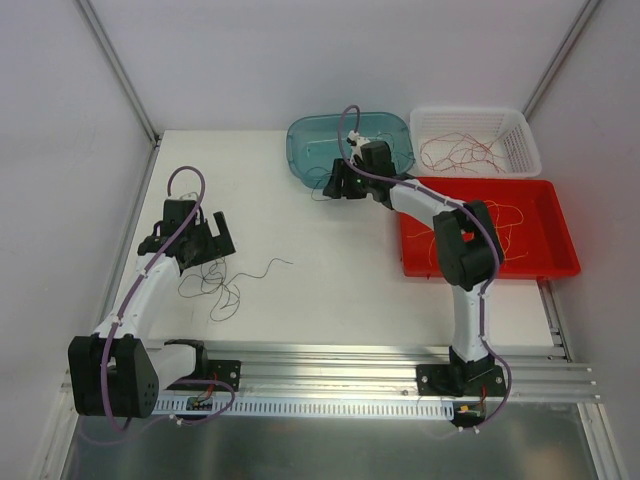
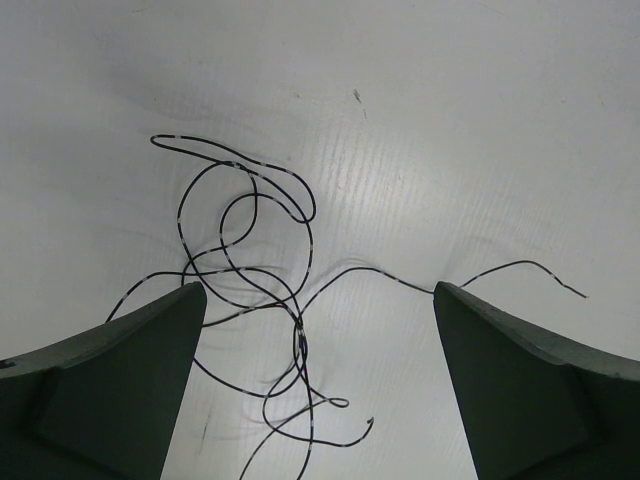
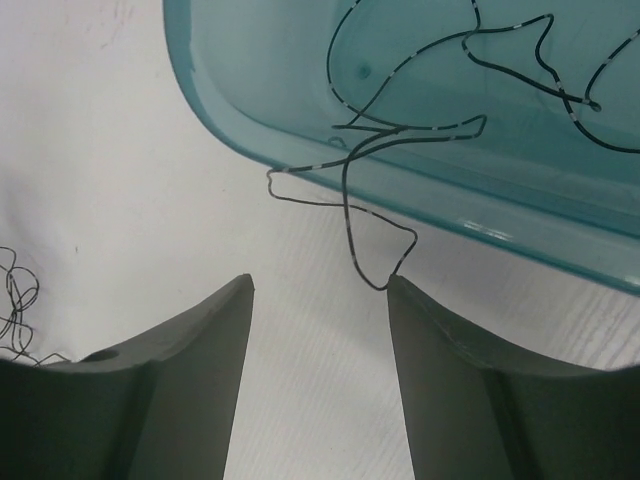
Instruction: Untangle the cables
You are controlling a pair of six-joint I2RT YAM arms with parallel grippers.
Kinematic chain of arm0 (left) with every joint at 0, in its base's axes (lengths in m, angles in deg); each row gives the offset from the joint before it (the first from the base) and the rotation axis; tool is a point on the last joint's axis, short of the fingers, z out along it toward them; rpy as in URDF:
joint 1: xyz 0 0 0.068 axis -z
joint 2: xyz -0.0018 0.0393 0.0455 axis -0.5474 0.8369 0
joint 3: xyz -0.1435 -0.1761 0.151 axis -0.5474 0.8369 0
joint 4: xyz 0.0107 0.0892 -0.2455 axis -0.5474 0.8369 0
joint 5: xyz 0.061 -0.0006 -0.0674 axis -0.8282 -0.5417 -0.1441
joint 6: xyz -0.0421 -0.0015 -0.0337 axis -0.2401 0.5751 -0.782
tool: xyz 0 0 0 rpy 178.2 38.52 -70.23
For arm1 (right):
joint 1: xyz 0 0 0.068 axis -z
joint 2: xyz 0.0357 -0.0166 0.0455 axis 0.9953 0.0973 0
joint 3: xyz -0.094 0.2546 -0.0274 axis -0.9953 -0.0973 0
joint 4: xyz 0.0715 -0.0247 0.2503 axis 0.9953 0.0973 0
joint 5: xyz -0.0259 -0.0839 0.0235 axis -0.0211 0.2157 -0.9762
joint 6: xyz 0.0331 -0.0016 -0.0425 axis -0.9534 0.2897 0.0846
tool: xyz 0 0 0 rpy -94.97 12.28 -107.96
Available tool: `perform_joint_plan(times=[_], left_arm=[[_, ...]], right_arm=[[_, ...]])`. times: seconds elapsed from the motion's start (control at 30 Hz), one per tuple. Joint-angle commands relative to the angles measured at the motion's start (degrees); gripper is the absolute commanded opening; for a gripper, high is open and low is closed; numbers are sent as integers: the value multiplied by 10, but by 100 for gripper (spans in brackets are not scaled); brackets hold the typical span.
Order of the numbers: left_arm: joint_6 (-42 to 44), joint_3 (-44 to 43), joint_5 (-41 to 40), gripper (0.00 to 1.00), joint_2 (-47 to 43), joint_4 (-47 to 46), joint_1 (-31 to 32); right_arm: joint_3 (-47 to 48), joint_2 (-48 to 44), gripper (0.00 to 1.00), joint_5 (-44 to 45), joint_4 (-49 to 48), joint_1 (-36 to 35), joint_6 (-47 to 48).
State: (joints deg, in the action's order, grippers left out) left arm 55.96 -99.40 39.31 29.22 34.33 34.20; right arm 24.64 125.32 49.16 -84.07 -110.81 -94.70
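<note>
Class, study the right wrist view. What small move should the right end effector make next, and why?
Probably the right end effector should shift slightly toward the dark wire loop, close on it and lift it into the teal bin. It is closing, and that loop hangs out over the bin's rim onto the table, close in front of it.

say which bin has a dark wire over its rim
The teal tub; the white basket holds reddish wires, the red tray orange wires.

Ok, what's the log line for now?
left fingers: open above tangled cable | right fingers: closing, empty, by teal tub | another cable: hanging over its rim
</note>
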Motion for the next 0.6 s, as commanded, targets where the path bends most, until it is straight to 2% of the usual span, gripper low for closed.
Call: perform_joint_plan(times=[0.0,0.07,0.1,0.17,0.2,0.27,0.43,0.57], left_arm=[[6,-3,15,99,-7,-7,-2],[7,-2,14,99,-7,-6,-2],[6,-1,13,99,-6,-7,-2],[7,-1,11,99,-7,-7,-2],[7,0,10,99,-7,-8,-2],[6,-1,12,99,-6,-7,-2],[5,-4,15,99,-2,-7,-2],[6,-4,15,99,-3,-7,-2]], right_arm=[[46,22,59,6,-21,-2,18],[58,38,53,6,-19,-2,21],[59,40,38,6,-16,-2,23],[52,29,23,-1,-20,-2,21],[48,21,10,-7,-23,-2,21],[34,-12,1,-26,-23,-2,24],[41,-84,1,-32,12,-3,47],[92,-107,1,4,57,-1,73]])
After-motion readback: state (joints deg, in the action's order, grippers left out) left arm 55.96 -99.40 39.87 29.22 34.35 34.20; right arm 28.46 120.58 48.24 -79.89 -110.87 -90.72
